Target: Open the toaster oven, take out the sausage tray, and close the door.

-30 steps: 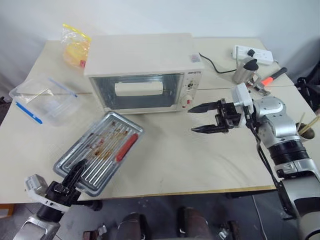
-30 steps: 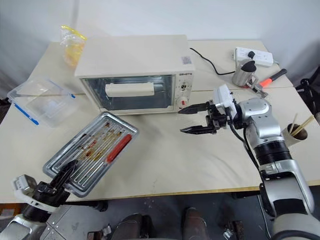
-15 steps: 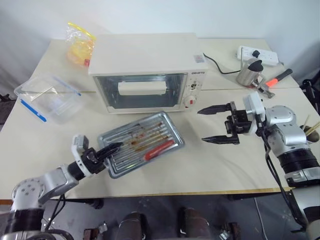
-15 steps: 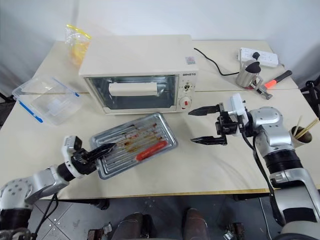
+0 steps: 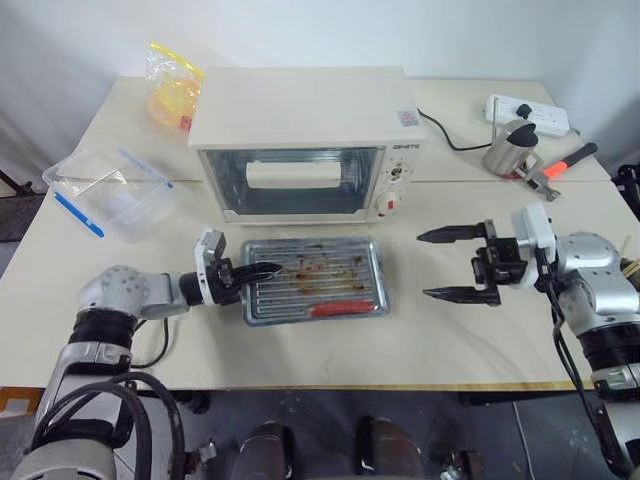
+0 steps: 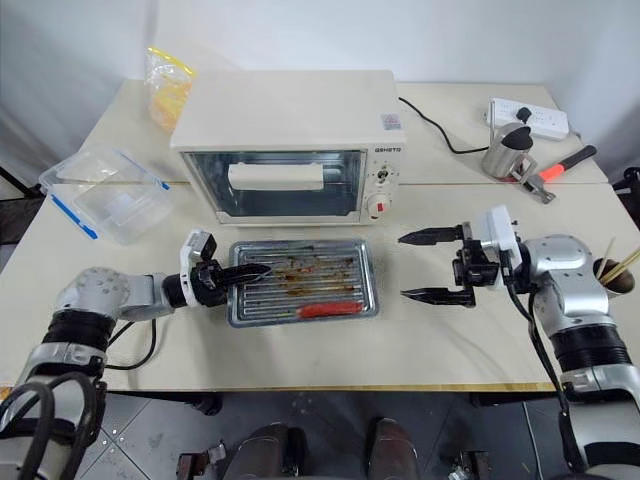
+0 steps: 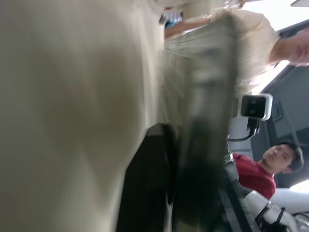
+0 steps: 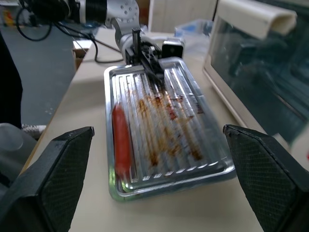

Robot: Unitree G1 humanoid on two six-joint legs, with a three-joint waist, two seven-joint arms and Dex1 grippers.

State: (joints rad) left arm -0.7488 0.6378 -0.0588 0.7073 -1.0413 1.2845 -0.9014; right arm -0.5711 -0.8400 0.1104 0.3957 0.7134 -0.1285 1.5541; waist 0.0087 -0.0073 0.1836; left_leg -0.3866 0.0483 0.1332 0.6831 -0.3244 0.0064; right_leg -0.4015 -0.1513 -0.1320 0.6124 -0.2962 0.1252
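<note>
The left gripper (image 6: 243,272) is reaching in level over the left end of the sausage tray (image 6: 303,280), its two black fingers lying close together with the tray's left rim between them or just under them; whether they are pinching the rim or resting loose on it cannot be told. The tray is sitting flat on the table (image 6: 330,350), stretching away from those fingertips toward the right gripper, its ridged bottom smeared with brown grease. The red sausage (image 6: 329,309) is lying along the tray's near edge, toward the end far from the left gripper.

Just beyond the tray, the toaster oven (image 6: 290,145) is standing with the door (image 6: 280,182) shut upright, its cream bar handle (image 6: 275,176) facing the tray, and its dials at the door's right.

The right gripper (image 6: 432,266) is hovering above the table past the tray's right end, clear of it, its fingers spread wide, side by side, gripping nothing and pointing back at the tray.

Farther out behind the left gripper, a clear plastic container (image 6: 105,195) is sitting near the table's left edge. Behind the right gripper, a metal pitcher (image 6: 508,150) and a power strip (image 6: 528,117) are lying at the far right corner.
</note>
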